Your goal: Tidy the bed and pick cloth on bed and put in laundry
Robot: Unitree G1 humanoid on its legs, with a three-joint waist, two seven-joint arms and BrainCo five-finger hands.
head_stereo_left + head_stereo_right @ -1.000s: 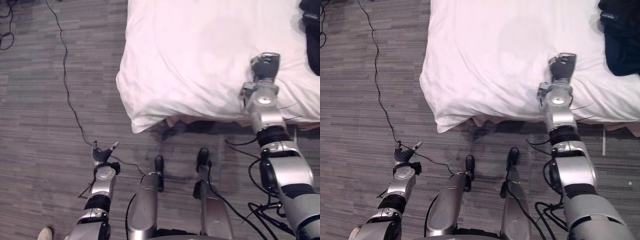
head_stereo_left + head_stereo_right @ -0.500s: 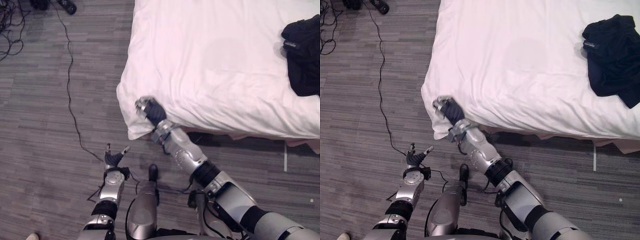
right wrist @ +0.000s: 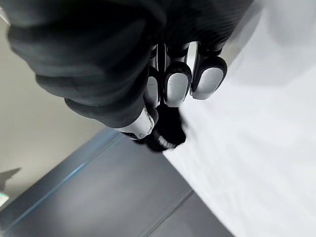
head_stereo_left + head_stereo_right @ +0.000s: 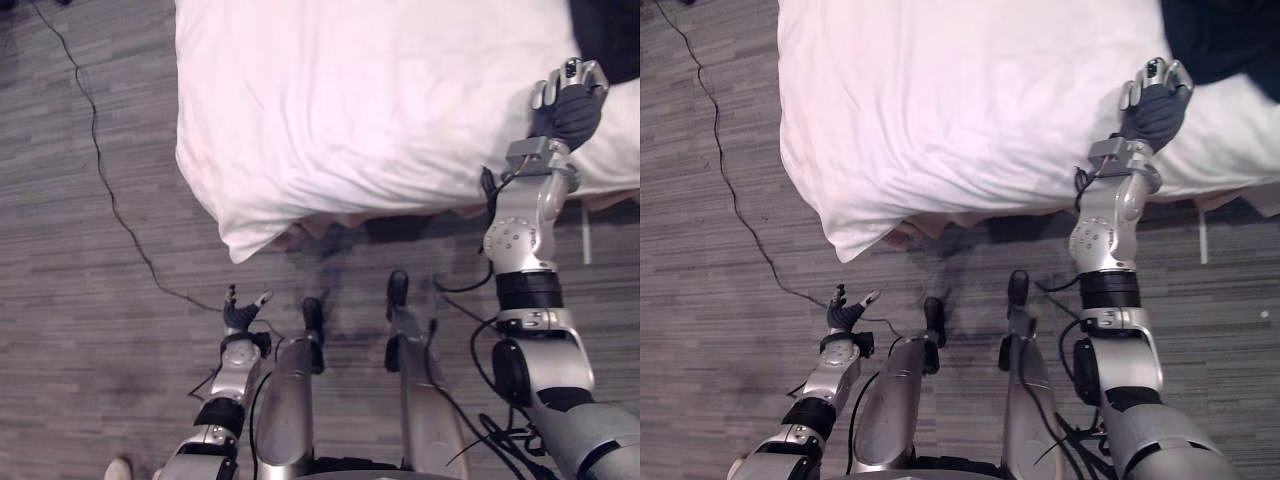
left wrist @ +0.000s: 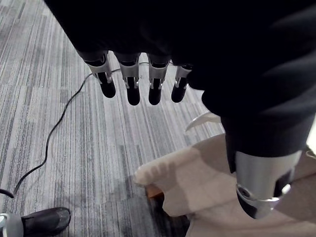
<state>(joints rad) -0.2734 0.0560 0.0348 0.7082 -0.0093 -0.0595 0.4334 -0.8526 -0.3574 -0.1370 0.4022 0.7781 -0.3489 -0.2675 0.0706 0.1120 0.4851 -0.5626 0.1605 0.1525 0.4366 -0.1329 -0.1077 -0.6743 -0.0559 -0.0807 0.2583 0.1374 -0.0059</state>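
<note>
A dark cloth (image 4: 1220, 35) lies on the white duvet (image 4: 380, 100) at the bed's far right, cut off by the view's edge. My right hand (image 4: 568, 100) is raised over the duvet's right part, just short of the cloth, with its fingers (image 3: 177, 86) curled and nothing in them. The cloth shows past them as a small dark heap (image 3: 168, 133). My left hand (image 4: 240, 315) hangs low over the carpet in front of the bed, its fingers (image 5: 131, 86) straight and spread.
The duvet's near-left corner (image 4: 240, 235) droops over the bed's edge, with a beige skirt (image 5: 197, 182) beneath it. Grey striped carpet (image 4: 90, 300) spreads left of and before the bed. A person's light shoe (image 4: 118, 468) shows at the bottom edge.
The camera has shifted. My right hand left the duvet's near-left corner and swung across to the bed's right side near the dark cloth. The left hand stays low over the floor.
</note>
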